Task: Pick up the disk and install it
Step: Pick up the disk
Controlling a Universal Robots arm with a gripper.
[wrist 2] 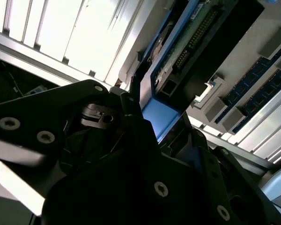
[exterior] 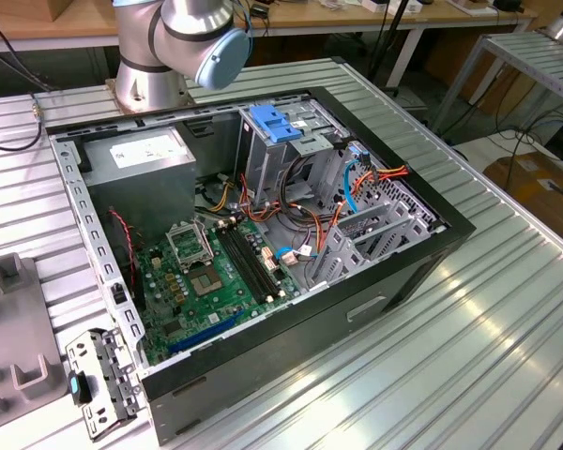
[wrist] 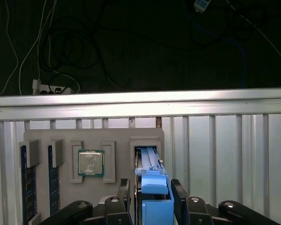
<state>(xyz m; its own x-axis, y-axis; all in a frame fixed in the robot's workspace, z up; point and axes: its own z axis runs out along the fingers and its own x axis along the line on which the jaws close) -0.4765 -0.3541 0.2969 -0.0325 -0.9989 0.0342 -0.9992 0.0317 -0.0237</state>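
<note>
Gripper (wrist: 151, 183) is part open around the disk (wrist: 149, 161) in first wrist view, w/ one finger each side of its blue rail. Disk stands on edge in a slot of the grey fixture tray (wrist: 117, 136), not yet lifted out. Tray also holds a CPU (wrist: 90, 163) beside that slot & RAM sticks (wrist: 27, 183) further along. Second wrist view: disk's connector end & blue rail sit close up btwn the fingers. Exterior view: open PC case (exterior: 263, 234) on alu table (exterior: 469, 356), w/ a blue caddy (exterior: 277, 124) in its drive bay.
</note>
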